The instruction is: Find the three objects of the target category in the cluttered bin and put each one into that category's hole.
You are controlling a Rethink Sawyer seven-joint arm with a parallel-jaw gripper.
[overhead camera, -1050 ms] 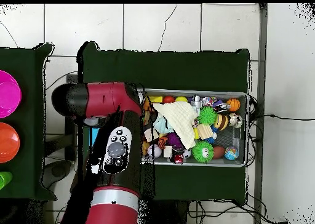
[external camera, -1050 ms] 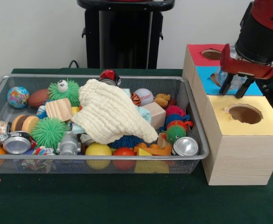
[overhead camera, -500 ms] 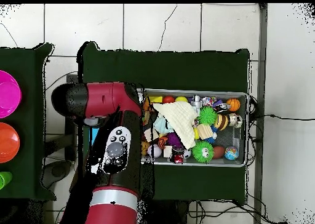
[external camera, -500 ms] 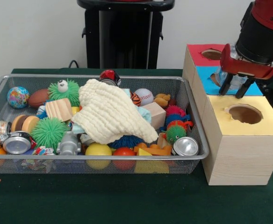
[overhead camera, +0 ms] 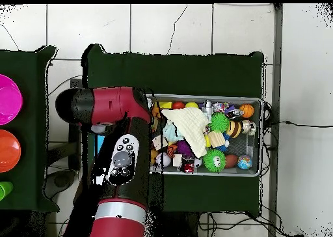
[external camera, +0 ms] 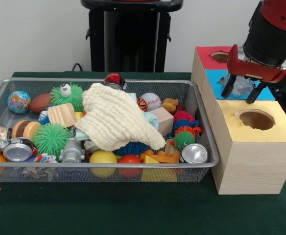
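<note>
My gripper (external camera: 240, 93) hangs open over the blue section (external camera: 212, 86) of the wooden box, its fingertips (external camera: 226, 91) spread apart. Between them a crumpled clear plastic piece (external camera: 242, 85) sits at the blue hole, apart from both fingers. The red hole (external camera: 222, 57) lies behind it and the yellow hole (external camera: 256, 119) in front. Left of the box, the wire bin (external camera: 84, 167) holds clutter under a cream cloth (external camera: 114, 118). In the overhead view my arm (overhead camera: 118, 157) covers the box and the gripper, with the bin (overhead camera: 261, 137) to its right.
The bin holds silver cans (external camera: 194, 153) (external camera: 17, 151), green spiky balls (external camera: 51, 138), a baseball (external camera: 151, 101), wooden blocks (external camera: 61, 115), a globe ball (external camera: 18, 102) and several more toys. Pink (overhead camera: 8, 99) and orange (overhead camera: 8, 150) discs lie at the overhead view's left edge.
The gripper's fingers have spread apart and let go of the clear plastic piece, which now rests at the blue hole. The arm has shifted slightly sideways.
</note>
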